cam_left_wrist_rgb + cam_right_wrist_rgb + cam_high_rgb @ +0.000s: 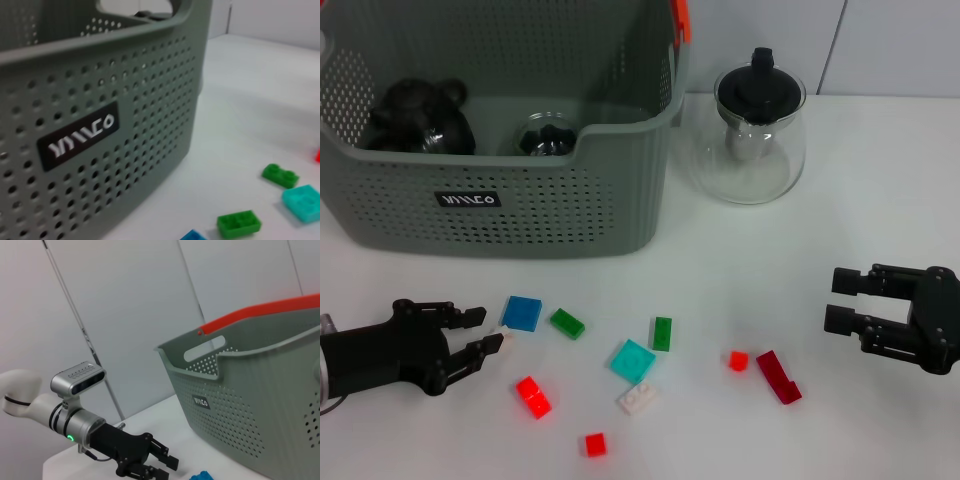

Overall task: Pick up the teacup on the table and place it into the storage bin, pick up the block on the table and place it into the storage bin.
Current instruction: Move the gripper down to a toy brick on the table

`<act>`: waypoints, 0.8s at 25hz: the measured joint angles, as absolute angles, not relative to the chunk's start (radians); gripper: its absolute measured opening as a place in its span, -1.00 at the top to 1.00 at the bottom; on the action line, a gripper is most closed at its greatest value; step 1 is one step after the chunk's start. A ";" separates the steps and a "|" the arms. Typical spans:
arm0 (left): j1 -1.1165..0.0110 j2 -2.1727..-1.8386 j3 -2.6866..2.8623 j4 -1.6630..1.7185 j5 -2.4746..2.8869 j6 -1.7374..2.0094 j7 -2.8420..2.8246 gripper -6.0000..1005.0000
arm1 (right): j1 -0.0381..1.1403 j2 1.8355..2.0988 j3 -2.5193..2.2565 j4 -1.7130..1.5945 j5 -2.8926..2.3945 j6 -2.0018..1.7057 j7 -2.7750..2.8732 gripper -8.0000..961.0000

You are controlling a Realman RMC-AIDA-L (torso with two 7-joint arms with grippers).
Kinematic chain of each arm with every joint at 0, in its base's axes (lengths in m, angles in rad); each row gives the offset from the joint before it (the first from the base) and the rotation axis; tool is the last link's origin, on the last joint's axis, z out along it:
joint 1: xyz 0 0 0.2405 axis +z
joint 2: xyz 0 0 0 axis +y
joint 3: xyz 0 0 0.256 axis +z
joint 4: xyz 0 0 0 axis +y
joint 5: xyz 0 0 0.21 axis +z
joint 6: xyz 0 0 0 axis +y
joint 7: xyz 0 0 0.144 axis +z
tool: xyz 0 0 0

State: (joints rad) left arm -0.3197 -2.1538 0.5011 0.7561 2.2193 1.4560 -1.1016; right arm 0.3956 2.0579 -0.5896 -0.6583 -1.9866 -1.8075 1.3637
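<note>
Left gripper (485,333) low over the table (880,180), fingers apart, empty, tips aimed at the blue block (523,312) just beside them. Likely the step in hand: taking a block. To do it well, close squarely across the block's flat sides, low enough that the thin plate doesn't skid out; keep clear of the green block (567,323) near it.

Storage bin (520,215) stands behind, at the left, black label facing the robot, orange tab on its far rim. Inside: a dark teapot-like vessel (415,118) and a clear glass cup-like piece (548,135). Whether that is the teacup I can't say for sure; no cup stands loose on the table. Lift must clear the near wall before release.

Middle of table: red block (533,397), small red block (595,444), teal block (633,360), white block (638,398), second green block (662,333), all scattered, apart from one another save the teal and white, which lie close. Further right a small red piece (738,360) and dark red block (778,377).

Glass teapot (757,135) with black lid, just beside the bin's right wall.

Right gripper (855,300) hovers at the far right, fingers apart, holding nothing, idle.

Surface plain white, smooth. Pale wall panels behind.
</note>
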 joint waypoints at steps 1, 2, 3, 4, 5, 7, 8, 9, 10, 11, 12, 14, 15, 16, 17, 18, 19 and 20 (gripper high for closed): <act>-0.320 -2.156 0.501 0.754 2.220 1.444 -1.102 0.16 | 0.393 2.058 -0.590 -0.658 -1.987 -1.805 1.364 -0.22; -0.320 -2.159 0.502 0.752 2.220 1.430 -1.101 0.17 | 0.393 2.058 -0.590 -0.658 -1.987 -1.805 1.364 -0.22; -0.320 -2.160 0.502 0.750 2.221 1.417 -1.101 0.19 | 0.393 2.058 -0.590 -0.657 -1.987 -1.804 1.364 -0.22; -0.320 -2.161 0.503 0.748 2.221 1.409 -1.101 0.20 | 0.393 2.058 -0.590 -0.657 -1.987 -1.804 1.364 -0.22; -0.321 -2.162 0.504 0.744 2.222 1.401 -1.101 0.22 | 0.393 2.058 -0.590 -0.654 -1.986 -1.804 1.364 -0.22; -0.323 -2.163 0.505 0.737 2.225 1.392 -1.101 0.24 | 0.394 2.056 -0.590 -0.649 -1.987 -1.804 1.364 -0.22; -0.324 -2.163 0.505 0.733 2.227 1.389 -1.101 0.24 | 0.394 2.056 -0.590 -0.648 -1.987 -1.804 1.364 -0.22; -0.324 -2.163 0.506 0.730 2.229 1.386 -1.101 0.25 | 0.395 2.055 -0.591 -0.647 -1.987 -1.804 1.364 -0.22; -0.324 -2.163 0.507 0.728 2.230 1.384 -1.101 0.25 | 0.396 2.055 -0.591 -0.647 -1.987 -1.804 1.364 -0.22; -0.324 -2.163 0.507 0.728 2.230 1.384 -1.101 0.26 | 0.397 2.055 -0.592 -0.647 -1.987 -1.804 1.364 -0.22; -0.324 -2.163 0.508 0.724 2.232 1.381 -1.101 0.26 | 0.397 2.055 -0.592 -0.647 -1.987 -1.804 1.364 -0.22; -0.323 -2.163 0.508 0.724 2.232 1.380 -1.101 0.27 | 0.398 2.055 -0.592 -0.647 -1.986 -1.804 1.364 -0.22; -0.322 -2.164 0.507 0.723 2.232 1.380 -1.100 0.27 | 0.398 2.055 -0.592 -0.647 -1.987 -1.804 1.364 -0.22; -0.321 -2.164 0.507 0.723 2.232 1.379 -1.100 0.28 | 0.399 2.055 -0.592 -0.647 -1.987 -1.804 1.364 -0.22; -0.320 -2.164 0.507 0.723 2.232 1.378 -1.100 0.28 | 0.400 2.055 -0.592 -0.647 -1.987 -1.804 1.364 -0.22; -0.320 -2.164 0.508 0.723 2.233 1.377 -1.101 0.29 | 0.400 2.055 -0.592 -0.647 -1.986 -1.804 1.364 -0.22; -0.320 -2.164 0.508 0.722 2.235 1.372 -1.102 0.29 | 0.401 2.056 -0.592 -0.647 -1.986 -1.804 1.364 -0.22; -0.321 -2.164 0.509 0.721 2.236 1.369 -1.104 0.30 | 0.401 2.056 -0.592 -0.647 -1.987 -1.804 1.364 -0.22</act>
